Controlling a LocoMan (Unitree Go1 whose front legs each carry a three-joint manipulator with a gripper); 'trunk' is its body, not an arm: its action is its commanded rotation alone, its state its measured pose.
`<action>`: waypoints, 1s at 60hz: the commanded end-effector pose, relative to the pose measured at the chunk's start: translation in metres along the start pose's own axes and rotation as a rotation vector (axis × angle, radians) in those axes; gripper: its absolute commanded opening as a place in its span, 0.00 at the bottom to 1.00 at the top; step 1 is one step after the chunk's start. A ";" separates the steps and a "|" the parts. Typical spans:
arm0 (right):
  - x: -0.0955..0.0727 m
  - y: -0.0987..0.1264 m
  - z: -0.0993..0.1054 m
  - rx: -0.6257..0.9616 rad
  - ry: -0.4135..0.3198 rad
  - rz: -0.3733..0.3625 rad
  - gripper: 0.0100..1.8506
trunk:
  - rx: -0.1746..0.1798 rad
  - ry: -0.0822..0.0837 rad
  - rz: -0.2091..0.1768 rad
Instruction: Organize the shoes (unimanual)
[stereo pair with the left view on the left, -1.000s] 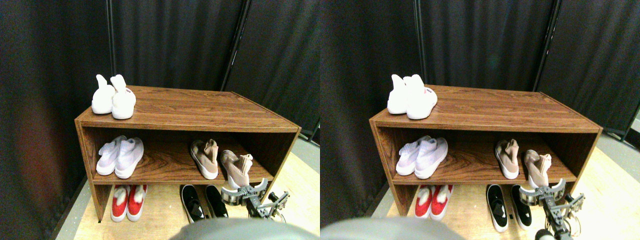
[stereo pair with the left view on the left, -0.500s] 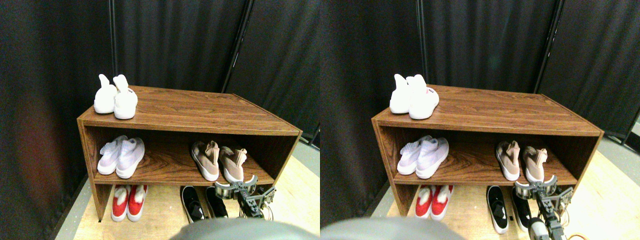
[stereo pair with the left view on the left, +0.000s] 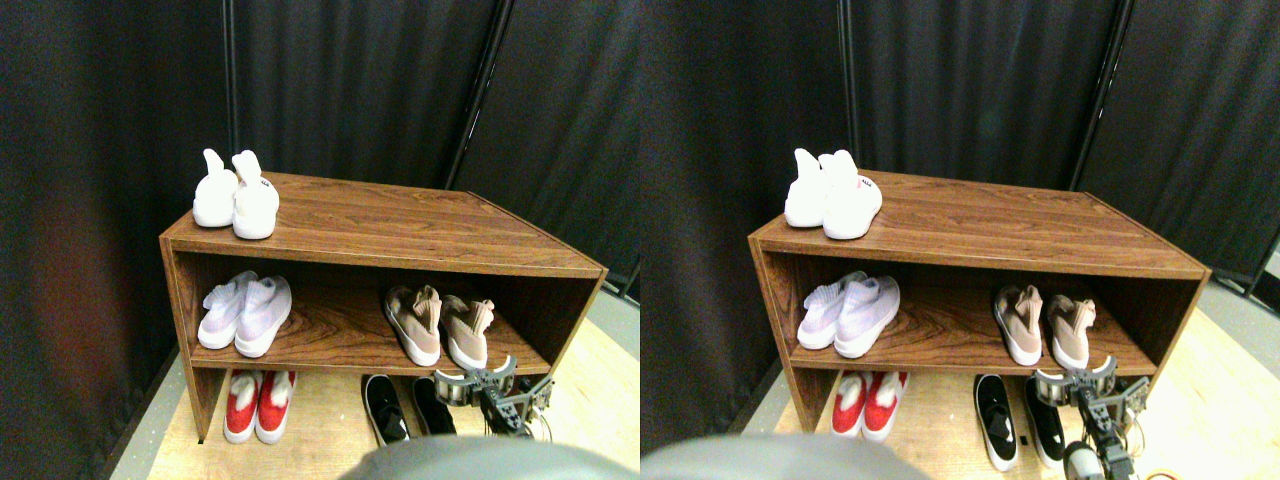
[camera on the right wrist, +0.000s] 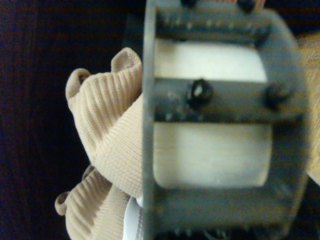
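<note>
The right gripper (stereo pair with the left view on the left: 478, 383) hangs in front of a wooden shoe rack (stereo pair with the left view on the left: 400, 245), level with the front edge of its middle shelf and at that shelf's right end. Directly beyond the gripper, just behind it on the shelf, stands the right-hand dusty-pink knit shoe (stereo pair with the left view on the left: 466, 330), heel and white sole toward the camera; whether the jaws touch the heel cannot be told from the wide view. Its partner, the left-hand dusty-pink shoe (stereo pair with the left view on the left: 414, 322), sits just beside it, a little farther to the gripper's left, the two nearly parallel.

In the wrist view the dark open frame of a jaw (camera on the right wrist: 220, 120) fills most of the picture, with a pale white surface showing through its openings and the ribbed pink knit collar (camera on the right wrist: 107, 140) of a shoe bulging close alongside it. How wide the jaws stand, and whether they grip anything, cannot be told.

Below and slightly left of the gripper, on the pale floor under the rack, lie the black slip-ons (stereo pair with the left view on the left: 400, 405). Farther left on the floor are the red shoes (stereo pair with the left view on the left: 255, 400). Well to the gripper's left on the middle shelf sit the pale-lavender shoes (stereo pair with the left view on the left: 245, 313). Far up and left, on the rack's top, stand the white shoes (stereo pair with the left view on the left: 237, 195).
</note>
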 end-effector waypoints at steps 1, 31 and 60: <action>-0.010 0.011 0.004 0.009 0.004 0.020 0.73 | -0.003 0.009 0.012; -0.072 0.035 0.052 -0.005 0.070 0.145 0.70 | 0.011 0.003 -0.007; -0.009 0.045 0.115 -0.113 -0.145 0.253 0.03 | 0.018 0.013 -0.011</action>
